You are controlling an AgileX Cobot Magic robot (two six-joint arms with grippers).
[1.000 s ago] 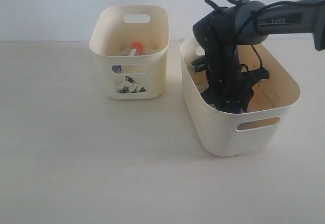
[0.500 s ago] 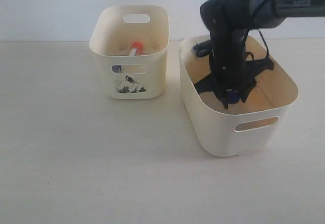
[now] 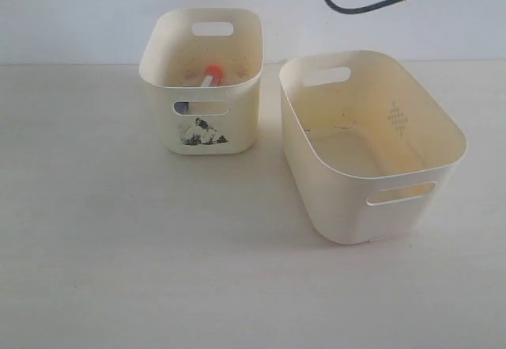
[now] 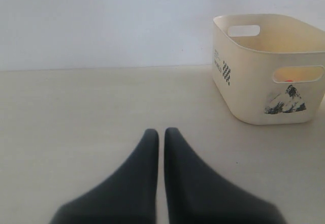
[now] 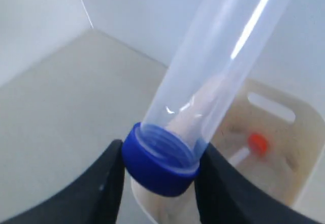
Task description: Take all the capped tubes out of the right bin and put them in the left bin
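Note:
My right gripper [image 5: 158,170] is shut on a blue-capped tube [image 5: 213,76], its fingers pressed on the blue cap [image 5: 157,167]. It is out of the exterior view, high over the left bin [image 5: 284,132]. The left bin [image 3: 202,80], small and stickered, holds an orange-capped tube [image 3: 210,75]; that tube's orange cap [image 5: 258,142] also shows in the right wrist view. A blue cap [image 3: 182,108] shows through its front slot. The right bin [image 3: 368,139] looks bare inside. My left gripper [image 4: 160,132] is shut with nothing in it, low over the table, the left bin [image 4: 269,66] ahead of it.
A black cable [image 3: 379,1] hangs across the top of the exterior view above the right bin. The pale table [image 3: 158,246] spreads in front of both bins. A white wall [image 3: 79,9] stands behind them.
The right arm has lifted out of the right bin and out of the exterior view, taking the blue-capped tube with it. Only its cable still shows there.

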